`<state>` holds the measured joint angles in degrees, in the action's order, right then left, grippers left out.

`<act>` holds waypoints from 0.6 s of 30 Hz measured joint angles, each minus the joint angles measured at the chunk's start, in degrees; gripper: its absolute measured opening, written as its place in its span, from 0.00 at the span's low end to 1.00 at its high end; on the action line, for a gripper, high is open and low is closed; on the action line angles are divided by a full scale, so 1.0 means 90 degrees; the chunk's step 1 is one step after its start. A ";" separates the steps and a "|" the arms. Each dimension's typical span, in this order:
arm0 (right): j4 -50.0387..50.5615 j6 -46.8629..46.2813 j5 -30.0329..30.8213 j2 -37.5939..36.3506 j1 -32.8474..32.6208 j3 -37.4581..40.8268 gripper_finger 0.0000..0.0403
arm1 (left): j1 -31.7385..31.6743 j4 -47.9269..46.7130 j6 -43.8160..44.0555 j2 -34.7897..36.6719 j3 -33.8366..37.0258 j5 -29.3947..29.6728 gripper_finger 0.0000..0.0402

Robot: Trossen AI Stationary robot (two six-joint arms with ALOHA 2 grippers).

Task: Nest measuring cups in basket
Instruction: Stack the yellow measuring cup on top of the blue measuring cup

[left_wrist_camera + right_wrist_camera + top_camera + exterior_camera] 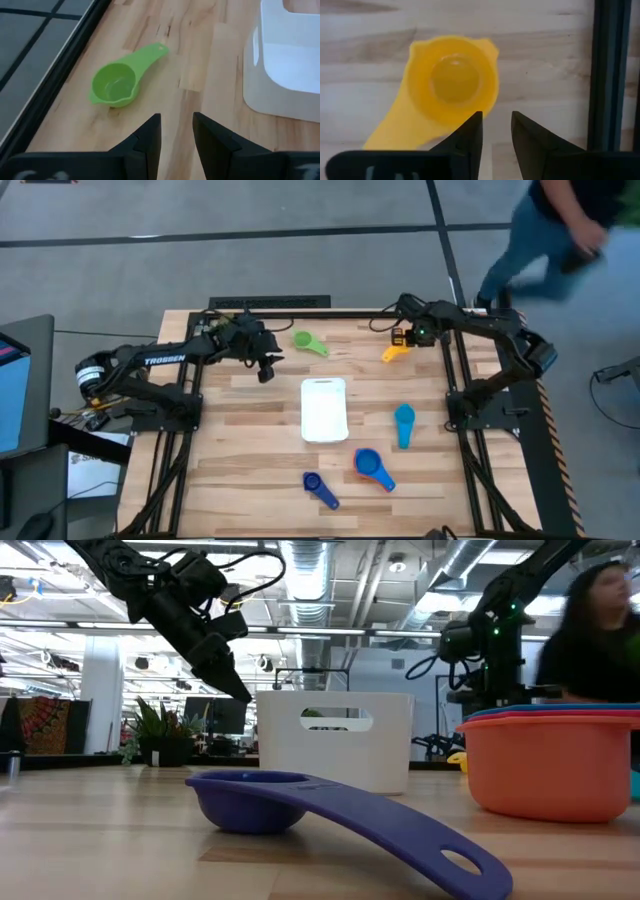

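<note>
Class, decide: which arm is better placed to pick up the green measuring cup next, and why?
Left. The left gripper hangs open beside the green measuring cup; the right gripper hovers over the yellow measuring cup.

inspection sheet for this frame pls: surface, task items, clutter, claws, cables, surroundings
Surface: wooden table, bare around the items.
Job's things: white basket mid-table, empty; green cup and yellow cup at the far edge; teal cup to the basket's right; dark blue cup and a blue-on-orange cup stack at the near side. None in the basket.
Clutter: nothing seen.
Claws: left claw raised beside the green cup, empty, fingers narrowly apart; right claw over the yellow cup, empty, fingers narrowly apart.
Cables: nothing seen on the table.
Surroundings: person walking past the far right corner.
</note>
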<state>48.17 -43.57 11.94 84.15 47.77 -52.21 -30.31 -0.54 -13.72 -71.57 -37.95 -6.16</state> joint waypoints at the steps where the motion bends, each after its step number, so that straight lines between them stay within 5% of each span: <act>1: -0.0064 -0.0003 -0.0005 0.0030 0.0069 -0.0001 0.30 | -0.0054 -0.0007 -0.0011 0.0000 0.0000 -0.0026 0.25; 18: -0.0622 0.0157 -0.0345 0.1073 0.0413 0.0000 0.29 | -0.0454 -0.1083 -0.0017 -0.0007 0.0002 -0.0125 0.25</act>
<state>42.57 -42.16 8.84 93.81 51.48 -52.21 -34.39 -10.28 -13.87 -71.64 -37.93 -7.28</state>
